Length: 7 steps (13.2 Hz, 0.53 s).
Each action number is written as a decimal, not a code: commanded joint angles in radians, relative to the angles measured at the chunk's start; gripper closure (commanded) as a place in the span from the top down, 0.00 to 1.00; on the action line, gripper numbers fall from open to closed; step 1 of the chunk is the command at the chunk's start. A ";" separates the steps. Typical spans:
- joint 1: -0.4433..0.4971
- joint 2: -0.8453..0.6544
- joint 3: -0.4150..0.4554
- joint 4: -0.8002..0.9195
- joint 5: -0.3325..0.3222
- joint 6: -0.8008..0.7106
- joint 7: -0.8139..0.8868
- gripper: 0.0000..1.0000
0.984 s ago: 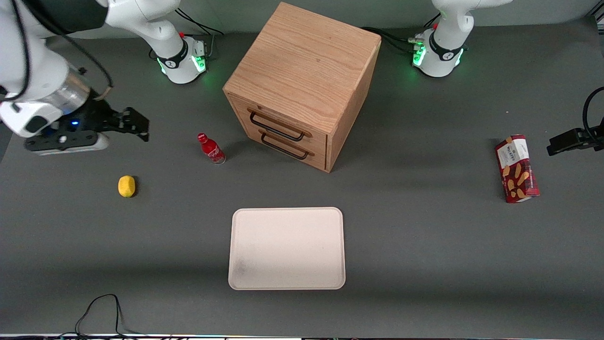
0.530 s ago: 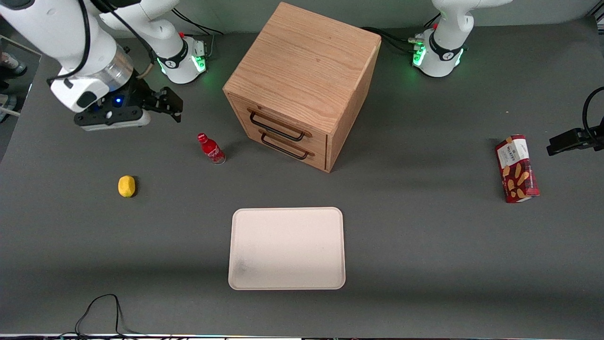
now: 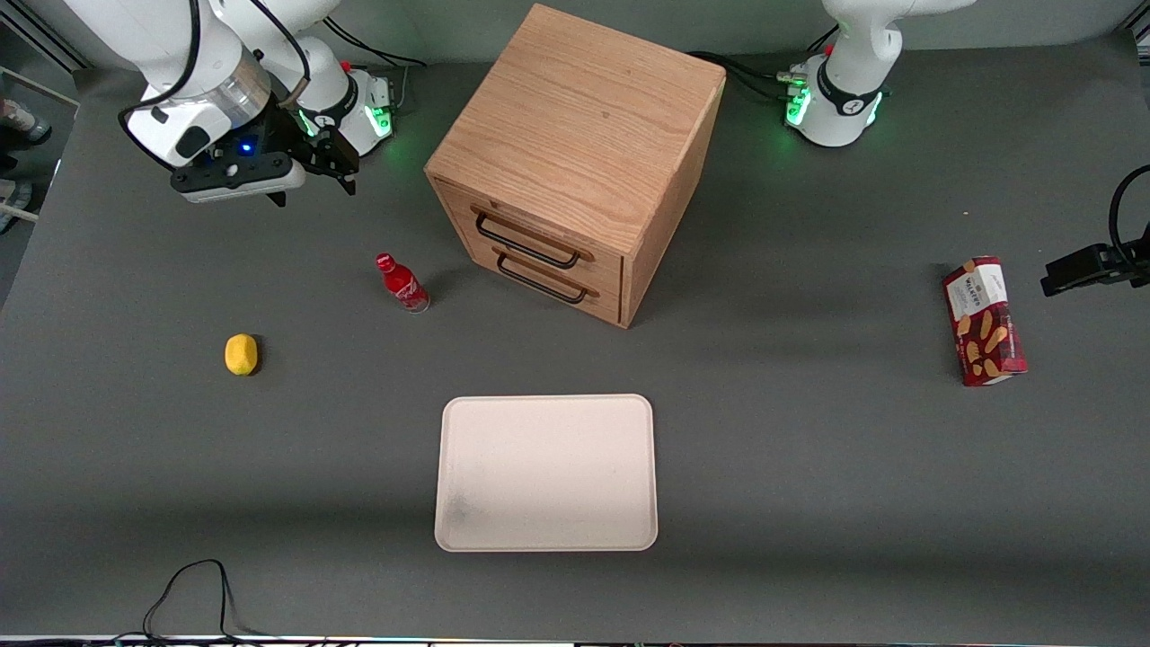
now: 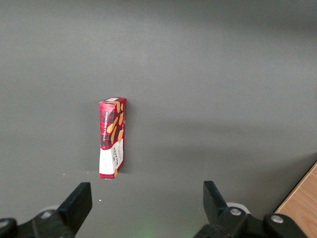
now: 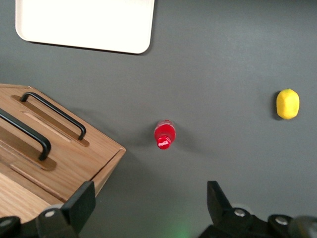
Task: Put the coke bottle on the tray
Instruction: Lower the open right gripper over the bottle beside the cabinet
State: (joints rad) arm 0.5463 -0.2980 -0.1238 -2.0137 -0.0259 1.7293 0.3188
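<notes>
From the front, the approach step is in hand: nothing is gripped yet and the coke bottle is standing upright on the dark worktop, just in front of the wooden drawer cabinet and a little toward the working arm's end. The tray is lying bare nearer the camera than the bottle, well apart from it. The tool is hovering above the worktop, farther from the camera than the bottle and apart from it, touching nothing. A yellow lemon is sitting toward the working arm's end, nearer the camera than the bottle, and a red biscuit box is lying toward the parked arm's end.

From the right wrist, the camera is looking almost straight down on the bottle's red cap, which is showing between the lines of the two dark fingers. The fingers are standing wide apart with nothing between them, so the tool is spread and empty. A corner of the cabinet with its two black handles, the lemon and one edge of the tray are also showing.

In my judgement the next move is calling for the tool to come over the bottle and drop so the fingers are straddling its slim body, closing on it without tipping it, keeping clear of the cabinet close by.

From the left wrist, only the biscuit box on bare worktop and a corner of the cabinet are in sight; it is adding nothing to the task.
</notes>
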 commanded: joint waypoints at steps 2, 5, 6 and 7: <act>0.020 -0.062 -0.013 -0.080 -0.028 0.048 0.002 1.00; 0.020 -0.061 -0.011 -0.129 -0.026 0.105 0.003 1.00; 0.020 -0.061 -0.011 -0.163 -0.026 0.146 0.003 1.00; 0.020 -0.059 -0.011 -0.192 -0.026 0.182 0.003 1.00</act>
State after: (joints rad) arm 0.5465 -0.3325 -0.1238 -2.1287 -0.0347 1.8381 0.3185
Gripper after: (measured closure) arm 0.000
